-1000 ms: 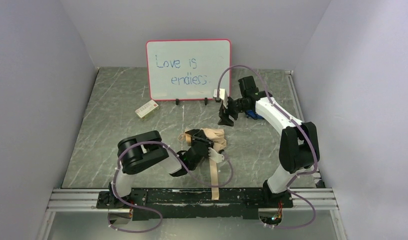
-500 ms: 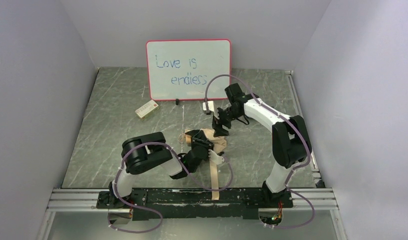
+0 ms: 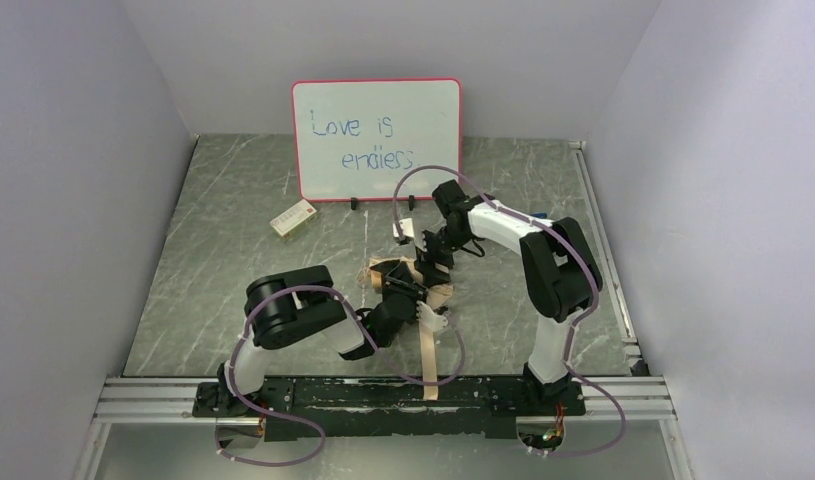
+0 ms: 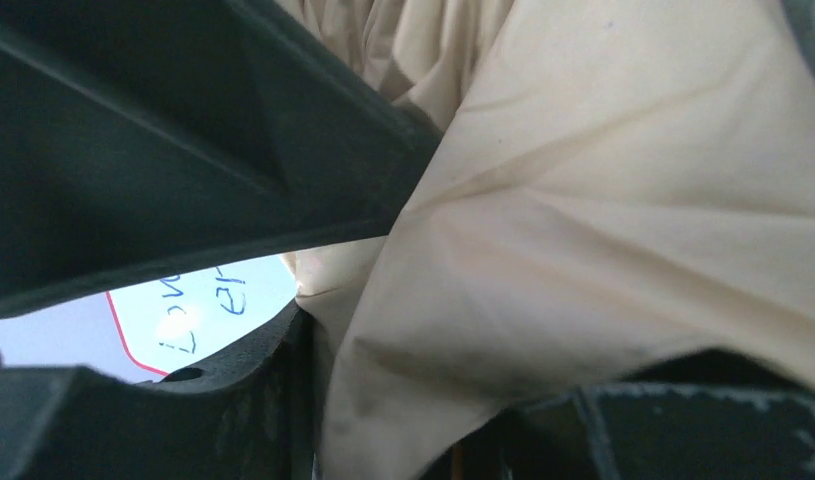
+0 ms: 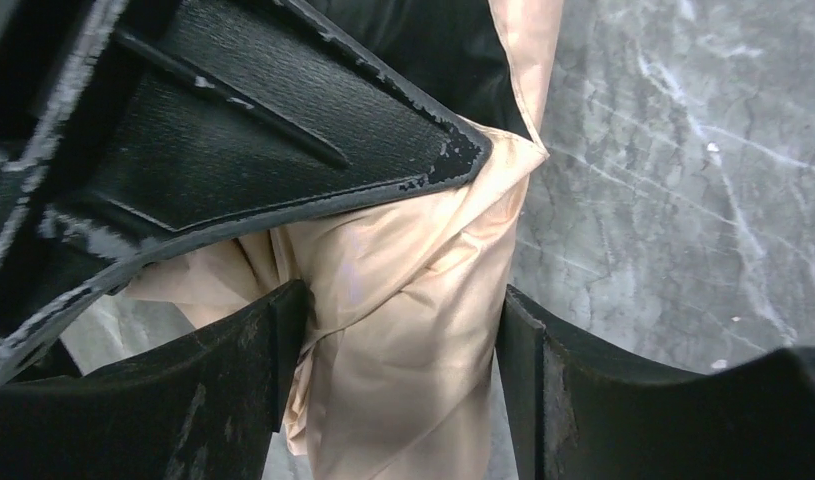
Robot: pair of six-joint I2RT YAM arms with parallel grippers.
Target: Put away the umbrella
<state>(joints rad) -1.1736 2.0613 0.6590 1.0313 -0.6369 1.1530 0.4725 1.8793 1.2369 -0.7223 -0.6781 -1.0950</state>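
Observation:
The umbrella (image 3: pixel 439 293) lies folded as a small tan and black bundle mid-table. A tan strip (image 3: pixel 428 355) runs from it toward the front rail. My left gripper (image 3: pixel 408 291) reaches in from the near left and is shut on the umbrella; its wrist view is filled with creased tan fabric (image 4: pixel 583 200) pressed between the dark fingers (image 4: pixel 133 150). My right gripper (image 3: pixel 429 258) comes down on the bundle's far end. It is open, its two fingers (image 5: pixel 233 390) flanking a twisted fold of the tan fabric (image 5: pixel 413 300) over the marble table (image 5: pixel 683 150).
A red-framed whiteboard (image 3: pixel 376 138) stands at the back of the table (image 3: pixel 233 250). A small white and red box (image 3: pixel 293 217) lies left of its foot. Grey walls close in left, right and back. A metal rail (image 3: pixel 383 395) runs along the front.
The right arm has swung left and forward from beside the whiteboard's right foot down onto the umbrella, still open. The left gripper has kept its hold and barely moved.

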